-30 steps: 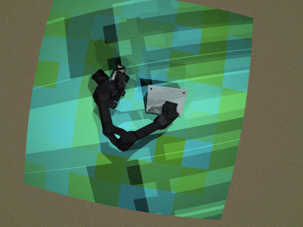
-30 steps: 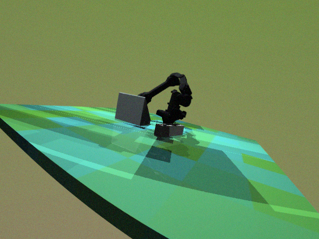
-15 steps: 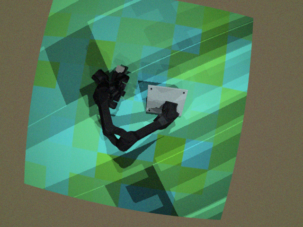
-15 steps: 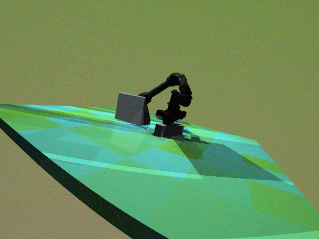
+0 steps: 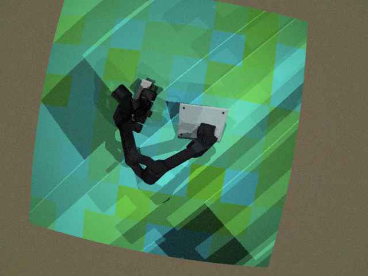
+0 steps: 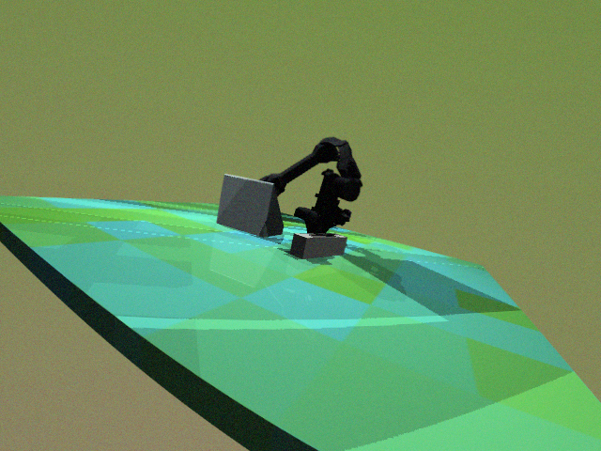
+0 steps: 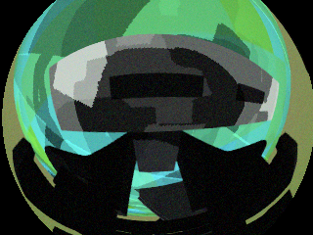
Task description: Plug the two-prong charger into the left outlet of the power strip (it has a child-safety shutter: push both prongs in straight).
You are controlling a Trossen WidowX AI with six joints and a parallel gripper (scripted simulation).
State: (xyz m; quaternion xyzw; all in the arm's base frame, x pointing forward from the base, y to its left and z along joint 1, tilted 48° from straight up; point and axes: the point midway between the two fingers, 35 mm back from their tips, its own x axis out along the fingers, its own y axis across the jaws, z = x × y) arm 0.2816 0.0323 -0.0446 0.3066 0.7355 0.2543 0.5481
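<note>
Charger [image 7: 155, 152] in gripper [image 7: 156, 186], long axis toward power strip [image 7: 163, 88].

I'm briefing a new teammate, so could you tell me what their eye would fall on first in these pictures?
First the black arm, bent in a wide elbow across the green and teal patterned table. Its claw reaches down onto the small grey power strip, shut on the charger, which is hidden there. Beside it stands a grey wedge-shaped block, which carries the arm's base.

We see our arm [image 5: 166, 166] as matte black throughout: slim boxy links joined by bulkier rounded joints, on a grey block base [image 6: 317, 244]. Our jaws appear as broad black slabs in the wrist view.
</note>
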